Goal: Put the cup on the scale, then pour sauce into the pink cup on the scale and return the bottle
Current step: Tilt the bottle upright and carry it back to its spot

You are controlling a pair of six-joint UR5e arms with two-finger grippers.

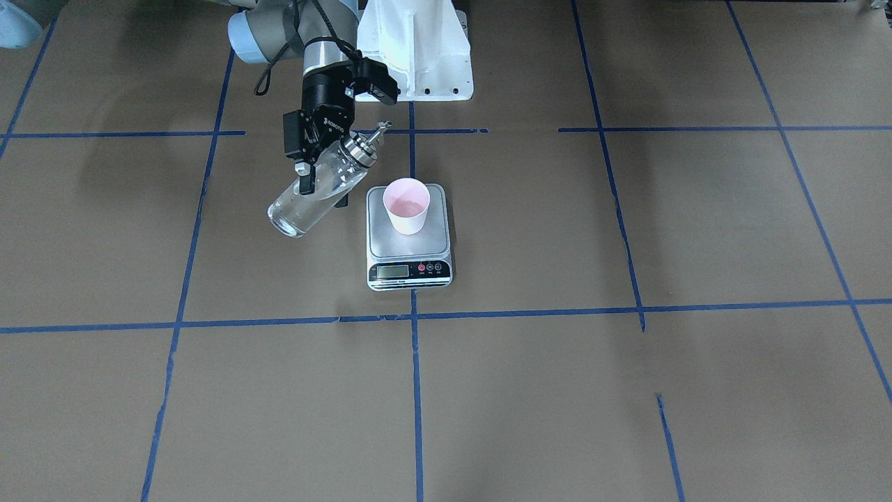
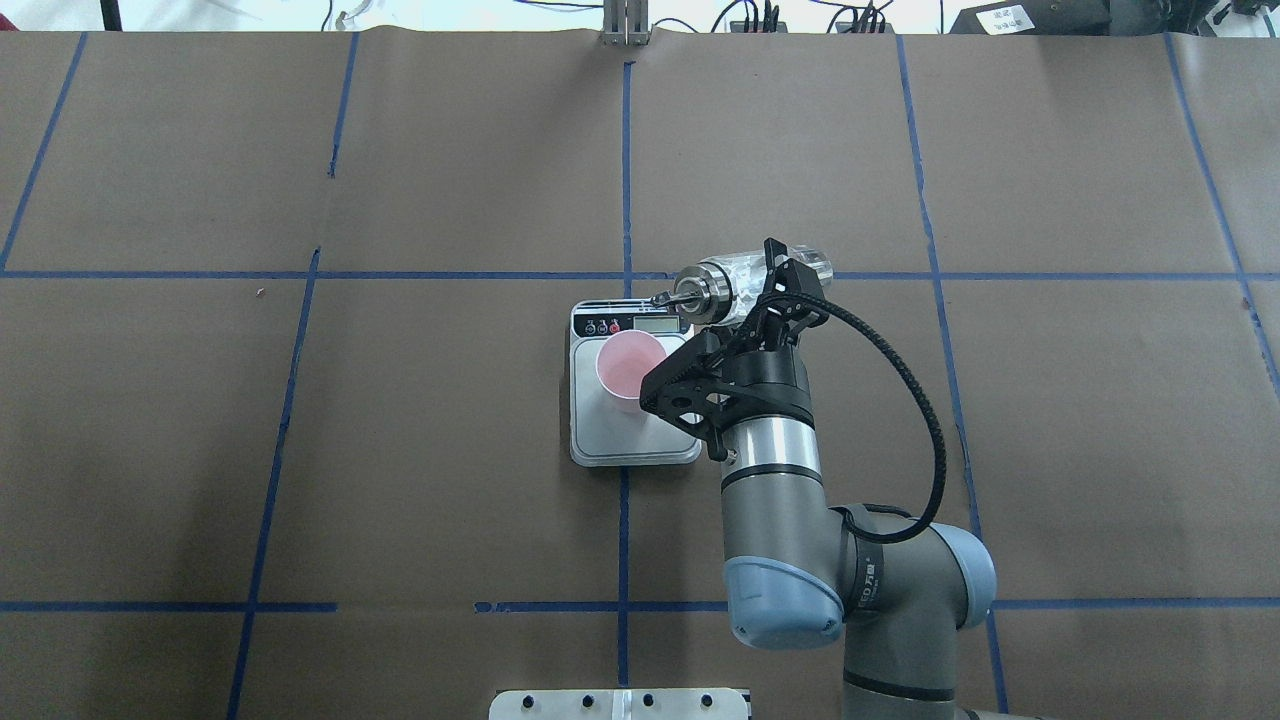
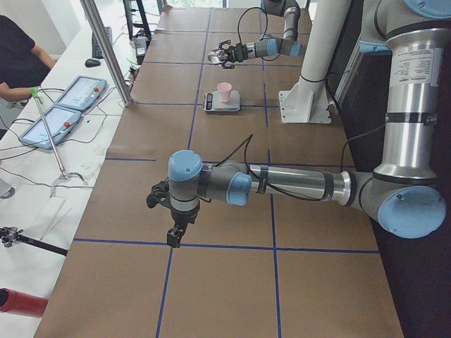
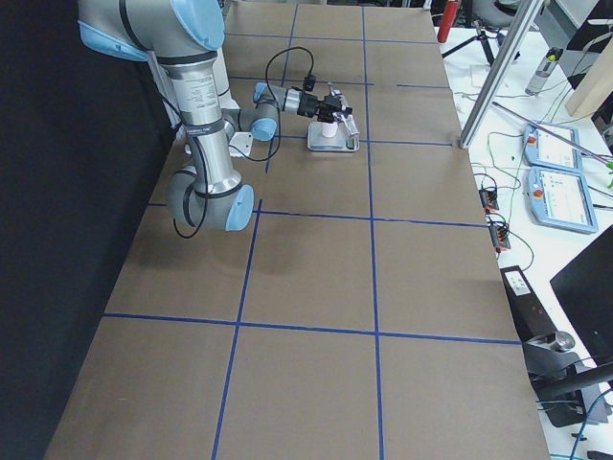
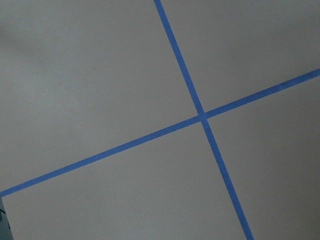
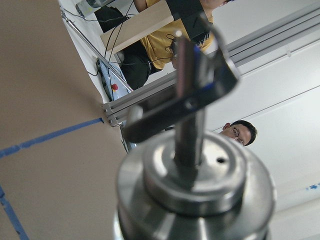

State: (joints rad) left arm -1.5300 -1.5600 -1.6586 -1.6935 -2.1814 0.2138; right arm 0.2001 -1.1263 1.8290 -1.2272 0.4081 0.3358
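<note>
The pink cup (image 1: pixel 406 206) stands upright on the scale's steel platform (image 1: pixel 380 240); both also show in the overhead view, the cup (image 2: pixel 628 368) and the scale (image 2: pixel 600 440). My right gripper (image 1: pixel 324 189) is shut on the clear glass bottle (image 1: pixel 300 209) and holds it tilted in the air beside the scale. Its metal collar and spout (image 1: pixel 366 146) are raised, apart from the cup. In the overhead view the spout (image 2: pixel 668 297) lies over the scale's display end. The sauce is hard to make out through the glass. My left gripper (image 3: pixel 176 229) hangs low over the table far from the scale; I cannot tell whether it is open.
The white robot mount (image 1: pixel 414 49) stands behind the scale. Blue tape lines (image 1: pixel 414 390) grid the brown paper table. An operator (image 3: pixel 17 63) and tablets (image 3: pixel 77 91) are at a side bench. The left wrist view shows only paper and tape (image 5: pixel 202 117).
</note>
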